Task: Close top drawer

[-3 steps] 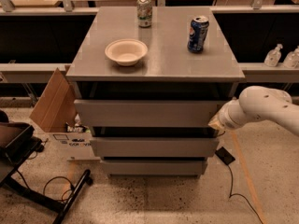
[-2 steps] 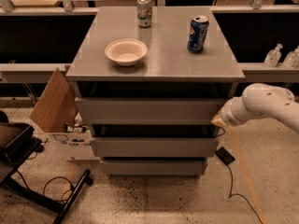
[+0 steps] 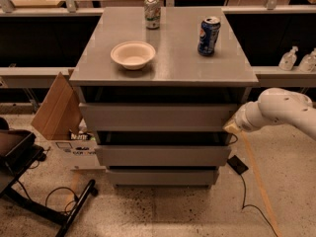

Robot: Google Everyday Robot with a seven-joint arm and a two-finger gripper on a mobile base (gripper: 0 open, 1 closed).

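The top drawer [image 3: 158, 116] is the uppermost of three grey fronts in the cabinet; it stands pulled out a little, with a dark gap above it under the cabinet top [image 3: 177, 58]. My white arm [image 3: 276, 110] comes in from the right. My gripper [image 3: 232, 127] is at the right end of the top drawer's front, at its lower right corner, touching or nearly touching it. Its fingers are visible at the tip of the wrist, by the drawer edge.
On the cabinet top stand a white bowl [image 3: 133, 54], a silver can [image 3: 152, 12] and a blue can [image 3: 209, 35]. A cardboard box [image 3: 57, 107] leans at the cabinet's left. A black chair base [image 3: 44, 206] is at lower left. A cable and a small black box [image 3: 238, 165] lie on the floor at right.
My arm and gripper have shifted slightly right along the drawer's right end. The drawer front has moved in slightly.
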